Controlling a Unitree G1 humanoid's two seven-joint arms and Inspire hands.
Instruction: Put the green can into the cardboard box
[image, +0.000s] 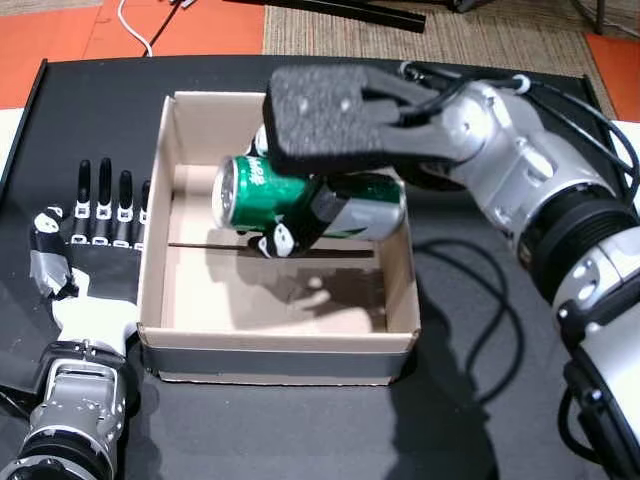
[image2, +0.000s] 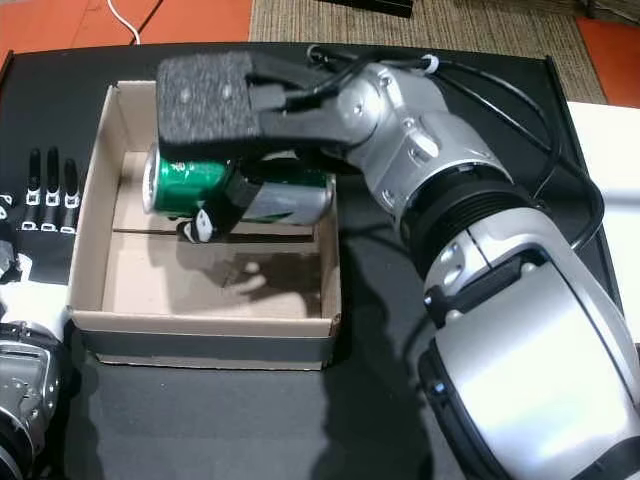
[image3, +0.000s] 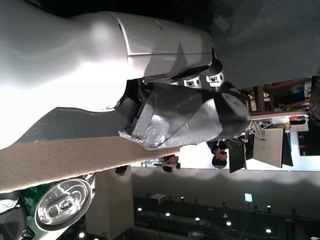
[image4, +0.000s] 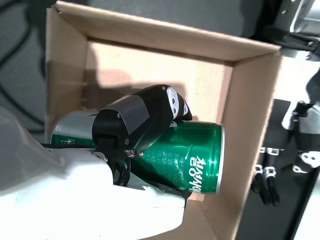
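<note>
Gripping the green can (image: 300, 200) sideways over the cardboard box (image: 160, 180), right fingers (image: 285, 238) seemingly wrapped tight.

Green can (image: 300, 205): aluminium, white lettering on its side, lying horizontal with its silver top end facing the left wall of the box, held above the box floor. Its shadow falls on that floor. Cardboard box (image: 290, 340): open-topped, shallow, brown, standing upright on the black tabletop (image: 300, 430). Interior otherwise bare, with a seam across the floor.
</note>
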